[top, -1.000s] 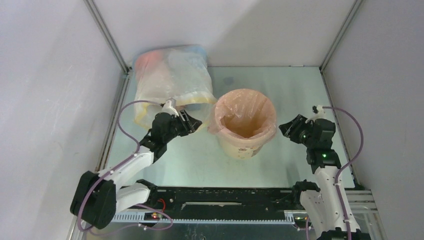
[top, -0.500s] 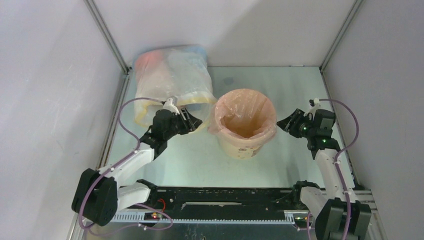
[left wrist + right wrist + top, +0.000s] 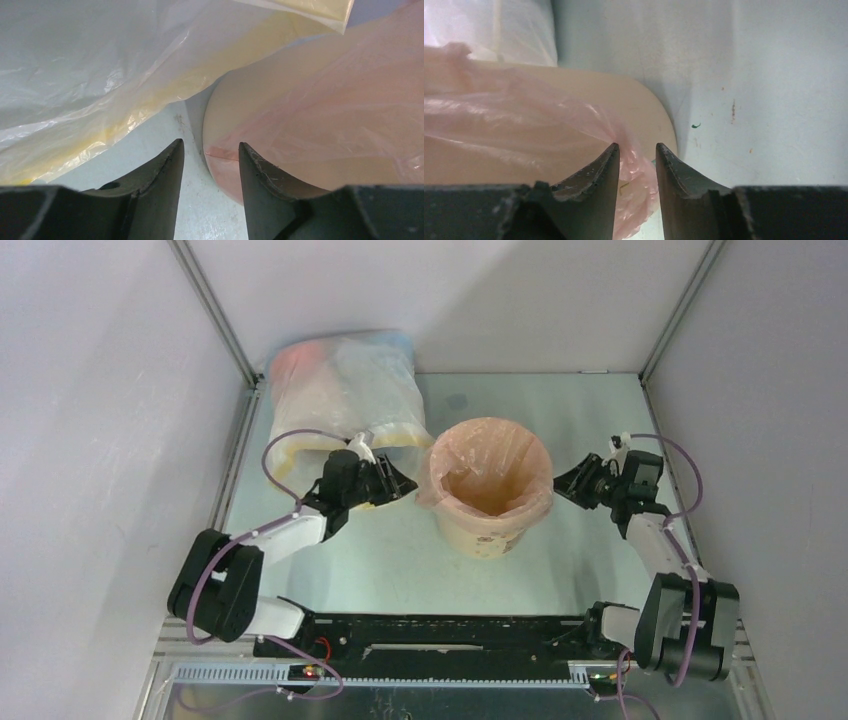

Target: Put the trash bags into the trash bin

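Black-and-white arms [image 3: 290, 534] trail purple cables [image 3: 290, 434], ending in dark curved fingers [image 3: 160, 190].

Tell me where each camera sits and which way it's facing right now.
Top: above, behind the bases, looking down on table; left arm and right arm show.
Left wrist: on left arm, facing bin and sack; own fingers show.
Right wrist: on right arm, facing bin's bag; own fingers show.
Shared: both wrists see the bagged bin.

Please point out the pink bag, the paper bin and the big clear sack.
pink bag [image 3: 436, 476], top view, fold over the bin's left rim.
paper bin [image 3: 483, 537], top view, bare tan side wall.
big clear sack [image 3: 340, 390], top view, middle of its body.
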`<state>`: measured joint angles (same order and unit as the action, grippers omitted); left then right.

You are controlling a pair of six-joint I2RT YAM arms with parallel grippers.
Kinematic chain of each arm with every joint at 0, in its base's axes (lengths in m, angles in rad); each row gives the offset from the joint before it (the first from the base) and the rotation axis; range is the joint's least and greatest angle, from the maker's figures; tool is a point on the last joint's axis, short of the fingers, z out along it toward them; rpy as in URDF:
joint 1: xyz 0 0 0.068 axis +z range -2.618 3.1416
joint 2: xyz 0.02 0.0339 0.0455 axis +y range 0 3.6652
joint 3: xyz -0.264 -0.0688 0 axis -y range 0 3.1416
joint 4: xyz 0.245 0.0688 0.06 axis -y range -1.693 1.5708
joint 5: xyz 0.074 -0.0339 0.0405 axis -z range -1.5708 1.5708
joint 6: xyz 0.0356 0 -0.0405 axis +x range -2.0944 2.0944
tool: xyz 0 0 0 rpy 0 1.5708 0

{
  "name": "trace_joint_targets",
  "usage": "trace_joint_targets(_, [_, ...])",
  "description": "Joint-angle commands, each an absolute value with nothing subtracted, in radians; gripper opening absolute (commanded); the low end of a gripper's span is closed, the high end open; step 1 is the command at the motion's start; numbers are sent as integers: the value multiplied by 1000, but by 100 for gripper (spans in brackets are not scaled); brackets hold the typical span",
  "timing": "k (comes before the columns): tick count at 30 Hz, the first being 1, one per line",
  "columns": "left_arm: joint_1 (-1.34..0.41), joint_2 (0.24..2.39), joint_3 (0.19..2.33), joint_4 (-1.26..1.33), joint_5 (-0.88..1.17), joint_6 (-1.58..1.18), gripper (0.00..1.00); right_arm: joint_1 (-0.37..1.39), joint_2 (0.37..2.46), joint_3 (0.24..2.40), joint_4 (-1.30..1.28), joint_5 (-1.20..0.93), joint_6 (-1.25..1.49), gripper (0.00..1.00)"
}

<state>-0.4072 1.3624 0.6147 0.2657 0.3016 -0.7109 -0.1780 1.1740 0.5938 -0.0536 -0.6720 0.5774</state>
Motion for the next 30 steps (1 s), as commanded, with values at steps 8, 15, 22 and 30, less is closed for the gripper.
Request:
trace_joint_targets(8, [-423, 1462, 660, 371, 341, -730, 45, -187, 1348, 611, 96, -696, 624, 29])
trace_joint_targets(15, [-423, 1419, 644, 340, 301, -707, 45, -204, 1141, 606, -52, -581, 566, 32])
trace_joint_targets(22, [-423, 1386, 656, 304, 287, -699, 45, -178, 965, 600, -117, -564, 503, 41])
trace_joint_targets(30, [-431, 1405, 663, 317, 317, -712, 47, -142, 1099, 600, -47, -633, 510, 44])
